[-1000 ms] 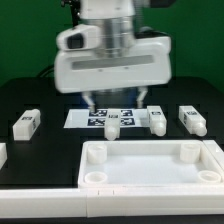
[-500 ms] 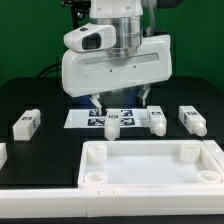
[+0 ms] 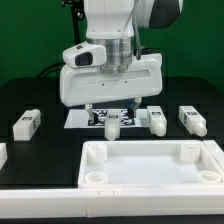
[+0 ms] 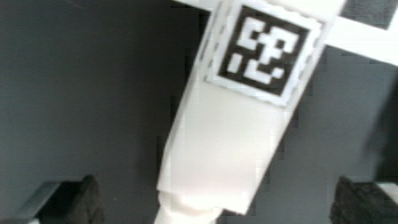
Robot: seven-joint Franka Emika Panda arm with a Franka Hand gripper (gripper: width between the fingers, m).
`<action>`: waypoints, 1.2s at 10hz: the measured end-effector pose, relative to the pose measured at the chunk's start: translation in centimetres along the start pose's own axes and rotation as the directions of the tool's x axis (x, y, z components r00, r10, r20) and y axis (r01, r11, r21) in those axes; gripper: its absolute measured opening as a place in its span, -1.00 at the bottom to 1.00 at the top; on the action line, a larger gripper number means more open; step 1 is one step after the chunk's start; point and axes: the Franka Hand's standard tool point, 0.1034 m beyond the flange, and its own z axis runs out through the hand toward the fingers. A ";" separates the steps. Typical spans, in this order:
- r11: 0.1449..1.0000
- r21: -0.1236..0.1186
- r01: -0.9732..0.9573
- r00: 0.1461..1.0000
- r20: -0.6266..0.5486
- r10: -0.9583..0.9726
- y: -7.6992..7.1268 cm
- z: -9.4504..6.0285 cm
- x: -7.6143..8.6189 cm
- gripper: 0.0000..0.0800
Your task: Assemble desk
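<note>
The desk panel, white and rimmed with corner sockets, lies at the front. Several white legs with tags lie behind it: one at the exterior view's left, one in the middle, and two at the right. My gripper hangs open just above the middle leg. In the wrist view that leg lies between my dark fingertips, which stand apart from it on both sides; the gripper holds nothing.
The marker board lies flat behind the legs, partly hidden by my hand. Another white part shows at the exterior view's left edge. The table is black with a green backdrop.
My hand has come down toward the middle leg and its fingers now reach nearly to the leg's level. The legs and panel have not moved.
</note>
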 end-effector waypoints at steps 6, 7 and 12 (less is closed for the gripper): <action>0.997 0.031 -0.072 0.997 0.026 0.071 -9.3 -1.6 2.2 0.62; 0.999 0.032 -0.015 1.000 0.024 0.014 -8.8 -1.5 2.1 0.62; 0.994 0.039 -0.101 0.995 0.014 0.101 -15.6 -1.4 3.0 0.62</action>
